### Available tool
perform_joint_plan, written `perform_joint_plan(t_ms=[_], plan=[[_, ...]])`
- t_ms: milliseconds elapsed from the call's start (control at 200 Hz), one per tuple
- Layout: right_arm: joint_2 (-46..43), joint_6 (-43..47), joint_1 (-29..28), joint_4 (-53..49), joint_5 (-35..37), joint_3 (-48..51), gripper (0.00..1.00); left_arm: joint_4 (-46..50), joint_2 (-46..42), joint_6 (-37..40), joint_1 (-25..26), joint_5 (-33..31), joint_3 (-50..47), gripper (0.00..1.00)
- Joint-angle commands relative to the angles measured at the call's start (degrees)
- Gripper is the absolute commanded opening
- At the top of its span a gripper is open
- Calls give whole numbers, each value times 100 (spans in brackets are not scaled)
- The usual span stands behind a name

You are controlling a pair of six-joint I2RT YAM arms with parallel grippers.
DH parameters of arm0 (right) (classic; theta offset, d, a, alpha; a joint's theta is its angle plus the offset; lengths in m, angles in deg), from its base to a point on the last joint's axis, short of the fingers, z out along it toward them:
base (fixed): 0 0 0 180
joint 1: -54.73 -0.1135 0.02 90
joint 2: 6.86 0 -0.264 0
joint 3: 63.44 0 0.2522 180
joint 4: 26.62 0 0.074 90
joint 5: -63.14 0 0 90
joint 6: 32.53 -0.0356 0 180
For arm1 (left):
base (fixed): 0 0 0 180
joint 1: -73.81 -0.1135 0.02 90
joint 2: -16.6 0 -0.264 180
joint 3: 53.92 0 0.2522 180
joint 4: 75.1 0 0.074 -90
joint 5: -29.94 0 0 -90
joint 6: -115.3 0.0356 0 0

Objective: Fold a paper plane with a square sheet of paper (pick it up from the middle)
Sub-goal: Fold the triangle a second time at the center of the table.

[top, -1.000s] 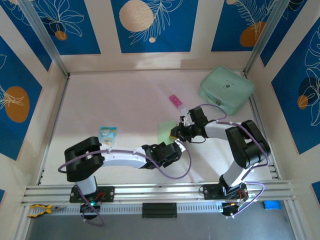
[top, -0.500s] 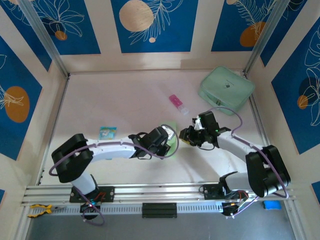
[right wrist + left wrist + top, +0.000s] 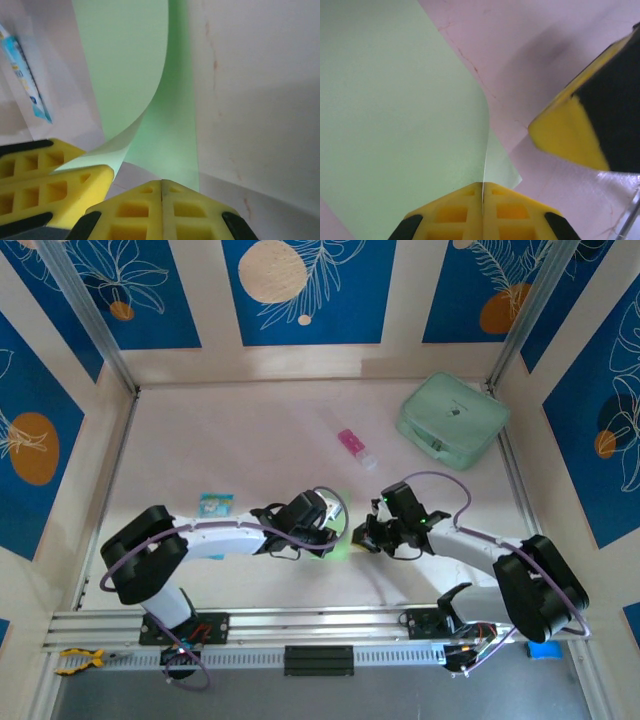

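**Two end effectors meet over the middle of the desk (image 3: 230,440), the left one gripping a green sheet.**

Both arms lie low and reach toward each other, the left one stretched to the right from its base, the right one bent back to the left. The left end effector (image 3: 482,186) has its jaws pressed together on an edge of the square sheet of paper (image 3: 395,110). The right end effector (image 3: 161,182), just beside it, is closed but empty, and the sheet curls up between them. A blue-and-white packet (image 3: 215,505) lies left of the left end effector. A pink-and-white tube (image 3: 354,447) lies beyond both, and a mint-green case (image 3: 452,420) is well apart, beyond the right one. Blue-patterned wall panels (image 3: 300,290) surround the pale desk.
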Motion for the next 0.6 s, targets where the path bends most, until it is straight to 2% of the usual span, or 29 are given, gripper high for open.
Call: perform_joint_plan(t_ms=[0,250,475,595], plan=[[114,-276,-239,275,112,88,3,-155,-89,-169,-55,216,-99,3],[610,-431,-590,585,315,14,3,-170,-61,-210,-72,241,-121,5],[817,-222,-645,-303,1005,-100,2,-68,-29,-282,-127,155,-123,7],[808,31,-517,-528,1024,-140,3,-129,16,-373,-138,168,-121,7]])
